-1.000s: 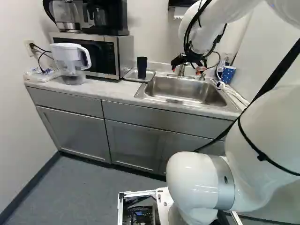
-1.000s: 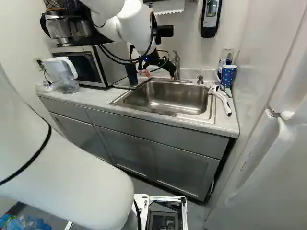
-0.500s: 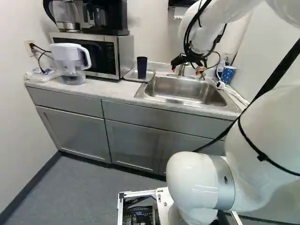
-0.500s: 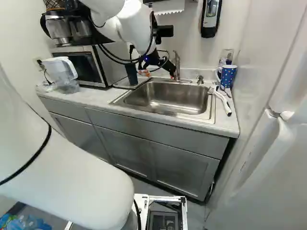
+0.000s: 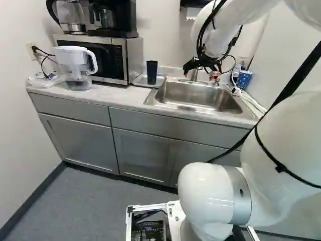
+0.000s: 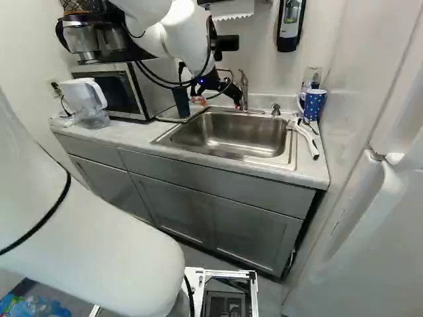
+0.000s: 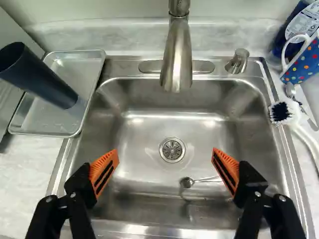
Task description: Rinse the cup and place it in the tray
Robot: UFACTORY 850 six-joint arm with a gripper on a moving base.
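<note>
Openly spread, the gripper's [image 5: 200, 76] jaws hang above the sink [image 7: 149, 130], between its side rims. Alongside, the tray [image 7: 75, 64] holds the cup [image 7: 42, 77].

Your setting: a kitchenette or break-room kitchen; home or workplace, you cannot tell. Items showing it to you: one steel sink [image 7: 144, 129] with faucet [image 7: 177, 55], set in a pale counter [image 5: 120, 98]; grey cabinets [image 5: 145, 155] below; one microwave [image 5: 133, 55], coffee maker [image 5: 113, 17] on top; one water filter pitcher [image 5: 75, 63]; one dish brush [image 7: 284, 113]; one spotted mug [image 6: 313, 104]; one wall dispenser [image 6: 289, 26].
</note>
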